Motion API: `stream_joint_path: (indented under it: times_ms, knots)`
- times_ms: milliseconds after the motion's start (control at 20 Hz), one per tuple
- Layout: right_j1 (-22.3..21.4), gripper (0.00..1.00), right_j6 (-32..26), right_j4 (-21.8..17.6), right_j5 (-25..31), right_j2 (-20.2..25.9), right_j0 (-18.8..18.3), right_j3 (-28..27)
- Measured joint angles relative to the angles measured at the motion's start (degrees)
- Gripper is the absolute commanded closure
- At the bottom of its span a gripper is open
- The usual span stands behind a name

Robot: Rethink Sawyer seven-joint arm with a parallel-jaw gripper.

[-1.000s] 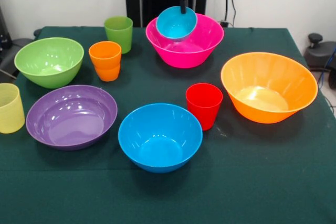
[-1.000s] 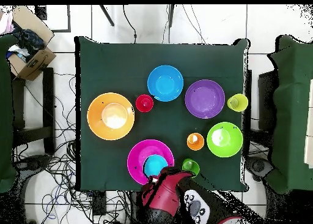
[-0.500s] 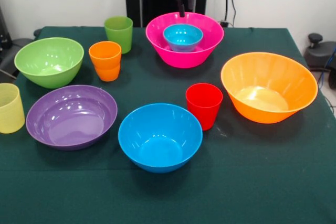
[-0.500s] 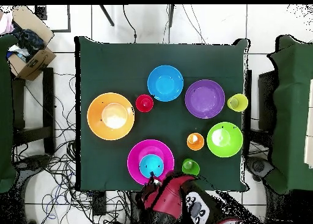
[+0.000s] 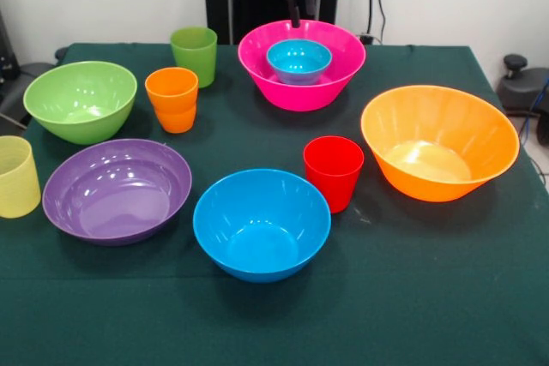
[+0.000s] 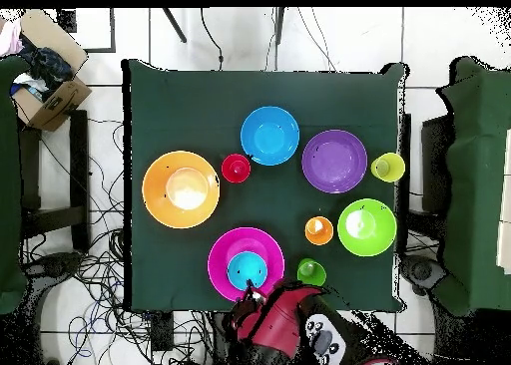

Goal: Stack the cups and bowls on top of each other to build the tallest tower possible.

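The small blue bowl is seen nested upright inside the pink bowl, at twelve o'clock on the table in the front view; a first nesting is judged complete. The gripper is held just above the pink rim, with nothing visibly gripped; how far it is open cannot be told. Another piece must be chosen next, perhaps the red cup near centre. All pieces are glossy, upright and, but for the nested pair, apart.
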Motion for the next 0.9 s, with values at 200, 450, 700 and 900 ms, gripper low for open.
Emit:
stream_joint_path:
  times_ms: [200, 450, 700, 900]
  knots:
    - [-0.48, 0.00, 0.00, 3.01, 1.19, 2.42, -3.51, 0.06]
    - [-1.79, 0.00, -0.02, 10.05, 6.78, 8.71, -12.06, 0.12]
    - [-3.96, 0.00, -0.02, 15.80, 14.65, 15.21, -19.70, 0.12]
    - [-4.34, 0.00, -0.05, 17.43, 19.44, 19.08, -23.44, -0.23]
